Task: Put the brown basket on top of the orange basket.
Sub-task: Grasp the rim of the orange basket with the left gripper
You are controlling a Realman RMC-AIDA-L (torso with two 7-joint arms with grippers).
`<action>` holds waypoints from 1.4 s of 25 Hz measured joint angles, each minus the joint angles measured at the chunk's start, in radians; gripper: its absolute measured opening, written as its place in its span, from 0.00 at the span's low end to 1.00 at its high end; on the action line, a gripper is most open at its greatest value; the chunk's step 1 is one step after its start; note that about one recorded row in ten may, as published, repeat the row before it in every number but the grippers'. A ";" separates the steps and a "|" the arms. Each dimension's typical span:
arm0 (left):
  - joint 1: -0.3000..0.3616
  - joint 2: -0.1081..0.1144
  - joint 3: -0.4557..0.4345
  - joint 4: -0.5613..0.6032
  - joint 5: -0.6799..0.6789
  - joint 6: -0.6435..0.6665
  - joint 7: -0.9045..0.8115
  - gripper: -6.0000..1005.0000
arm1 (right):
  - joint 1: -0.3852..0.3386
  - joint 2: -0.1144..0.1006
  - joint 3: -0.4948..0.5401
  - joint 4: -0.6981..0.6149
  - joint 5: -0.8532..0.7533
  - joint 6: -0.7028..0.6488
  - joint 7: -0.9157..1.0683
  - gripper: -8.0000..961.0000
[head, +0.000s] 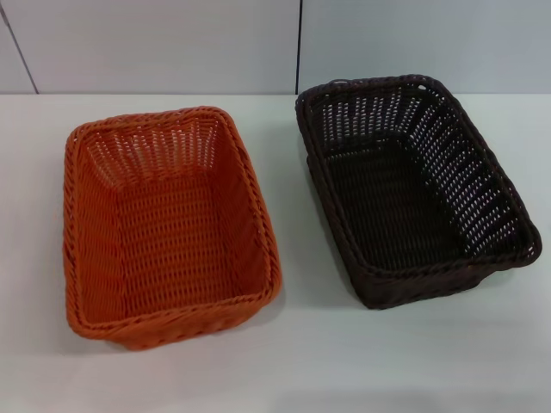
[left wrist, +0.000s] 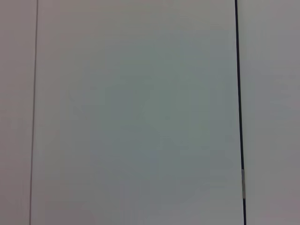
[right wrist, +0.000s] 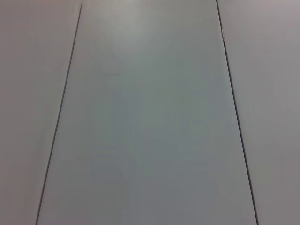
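Observation:
The orange basket (head: 168, 225) sits on the white table (head: 284, 361) at the left in the head view, empty, its long side running front to back. The brown basket (head: 413, 185) sits to its right, also empty, slightly turned, apart from the orange one by a gap of bare table. Neither gripper shows in any view. Both wrist views show only pale wall panels with thin dark seams.
A pale panelled wall (head: 172, 43) with a dark vertical seam stands behind the table's far edge. Bare table lies in front of both baskets and between them.

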 joint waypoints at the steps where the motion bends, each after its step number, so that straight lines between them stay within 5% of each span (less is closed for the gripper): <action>1: -0.001 0.000 0.000 0.000 0.000 0.000 0.000 0.77 | 0.000 0.000 0.000 0.000 0.000 0.000 0.000 0.84; 21: -0.010 0.015 0.079 -0.043 0.054 -0.007 -0.023 0.77 | -0.002 0.000 -0.031 -0.004 -0.001 -0.018 0.020 0.84; 26: 0.019 0.046 0.055 -0.220 0.155 -0.132 -0.022 0.77 | -0.014 -0.004 -0.033 -0.005 -0.001 -0.035 0.023 0.84; 27: 0.047 0.065 0.034 -0.349 0.194 -0.251 -0.019 0.77 | -0.016 -0.005 -0.034 -0.005 -0.001 -0.036 0.024 0.84; 30: 0.072 0.076 0.008 -0.473 0.235 -0.387 -0.004 0.77 | -0.018 -0.005 -0.034 -0.003 -0.001 -0.037 0.024 0.84; 31: 0.091 0.079 -0.013 -0.558 0.266 -0.487 0.011 0.77 | -0.019 -0.005 -0.034 -0.001 -0.001 -0.037 0.024 0.84; 32: 0.128 0.075 -0.055 -0.745 0.310 -0.723 0.039 0.77 | -0.020 -0.005 -0.034 0.001 -0.001 -0.037 0.024 0.84; 35: 0.164 0.075 -0.075 -0.964 0.320 -0.980 0.054 0.77 | -0.028 -0.004 -0.034 0.002 -0.001 -0.037 0.025 0.84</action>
